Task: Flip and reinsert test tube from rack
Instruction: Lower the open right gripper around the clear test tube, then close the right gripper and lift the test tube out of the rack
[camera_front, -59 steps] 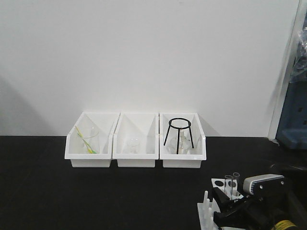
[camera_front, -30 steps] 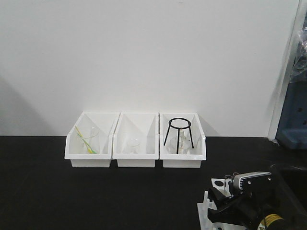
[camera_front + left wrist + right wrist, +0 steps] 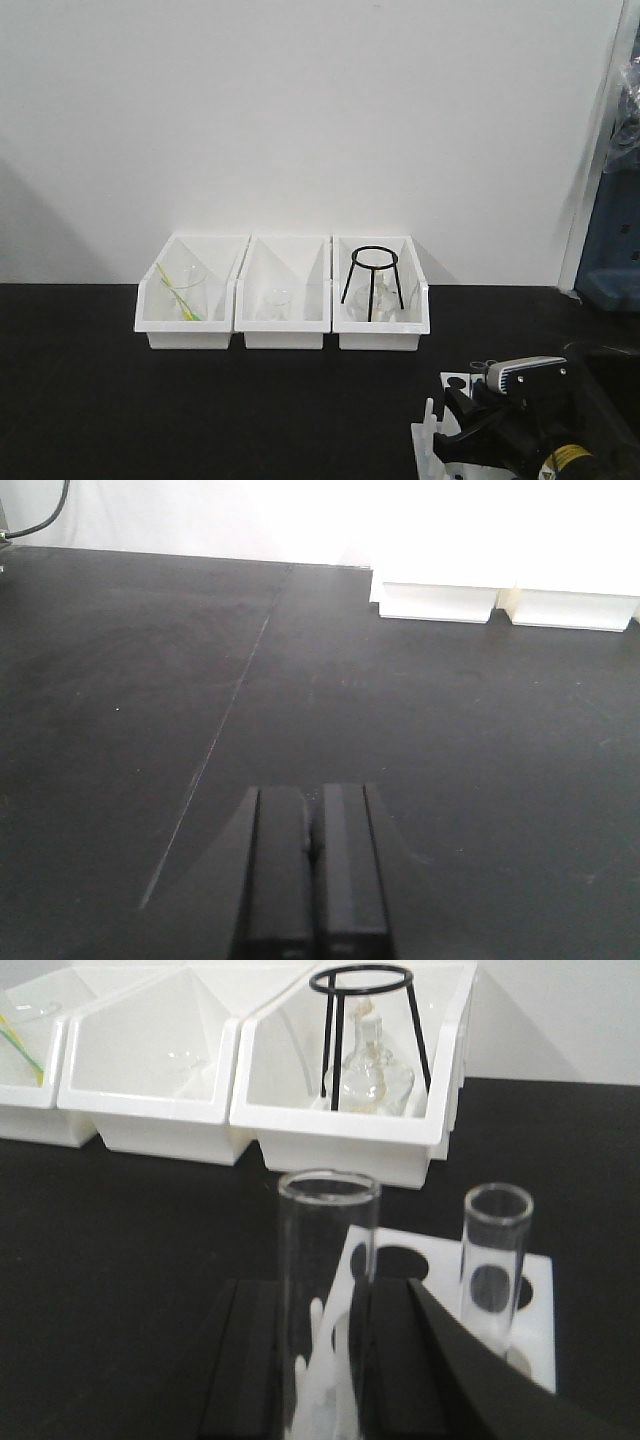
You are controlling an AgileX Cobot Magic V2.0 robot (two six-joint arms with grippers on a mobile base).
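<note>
Right hand point(image 3: 322, 1305): fingers upright on either side of a clear test tube point(image 3: 328, 1250), pads pressed against the glass on both sides, so it is clamped on the tube. The tube stands vertical, open mouth up, its rim above the fingertips. White pegs of the rack point(image 3: 535, 1290) show through its lower part; I cannot tell whether its bottom sits in a hole.

Right of the hand, a second tube point(image 3: 495, 1250) stands in a rack hole. The rack lies directly under and ahead of the hand.

Further ahead are three white bins point(image 3: 340, 1140). The nearest holds a black tripod stand point(image 3: 332, 1040) over a glass flask point(image 3: 365, 1080).

Left hand point(image 3: 315, 800): fingers pressed together, holding nothing, over bare black table point(image 3: 450, 730).
</note>
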